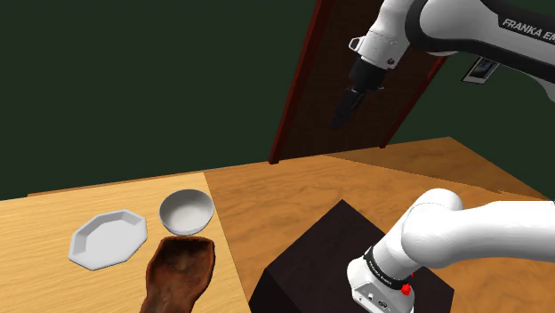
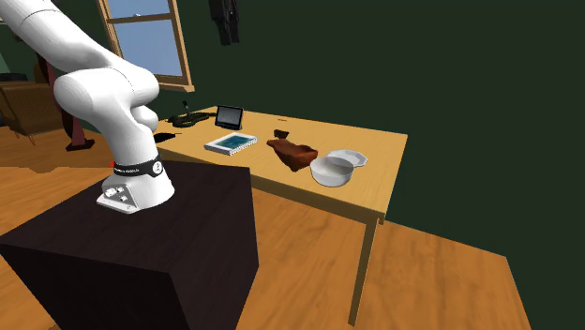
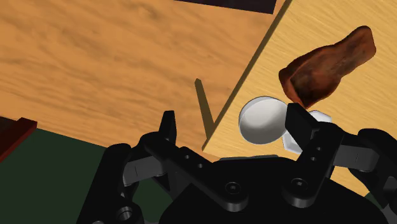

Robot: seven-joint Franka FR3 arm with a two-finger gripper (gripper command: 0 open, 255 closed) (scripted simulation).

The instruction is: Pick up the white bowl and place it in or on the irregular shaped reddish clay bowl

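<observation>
shoulder view: white bowl [image 1: 187, 212] well apart from the high hand [image 1: 340, 120]

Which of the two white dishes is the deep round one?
The white bowl, beside the reddish-brown clay bowl. It is round and hollow, while the white plate is flat with straight-cut corners.

Black pincer [image 1: 339, 122]; white bowl [image 1: 186, 212]; mottled reddish-brown clay bowl [image 1: 180, 269]; white plate [image 1: 108, 238]; pale wood-grain table [image 1: 44, 213]; dark green wall [image 1: 133, 80]
</observation>
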